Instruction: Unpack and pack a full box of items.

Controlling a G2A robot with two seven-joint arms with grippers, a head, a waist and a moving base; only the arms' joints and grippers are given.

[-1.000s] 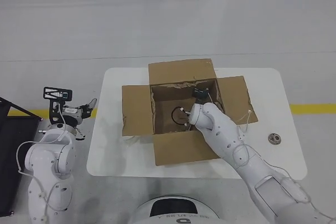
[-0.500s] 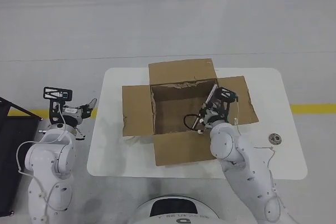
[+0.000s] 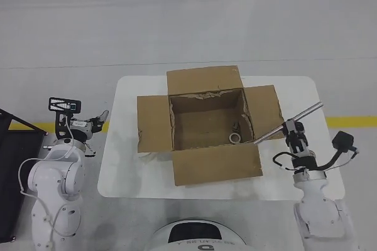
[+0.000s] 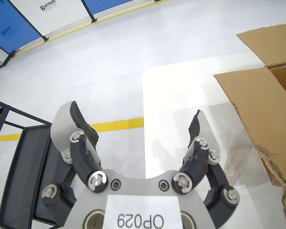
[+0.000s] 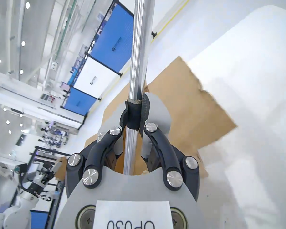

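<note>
- My right gripper [image 3: 291,128] has come up out of the box [image 3: 204,164] and now stands at its 3 o'clock side, fingers pinched on a metal rod [image 3: 308,112].
- The rod slants above the 3 o'clock flap, its lower end pointing back toward the cavity.
- A ring [image 3: 235,136] lies on the box floor toward 4 o'clock.
- My left gripper [image 4: 135,117] has not moved. It sits off the table [image 3: 132,169] at 9 o'clock, fingers spread and empty.
- Judgement: unpacking is under way. The rod wants setting down on bare table, and the ring is likely next.
</note>
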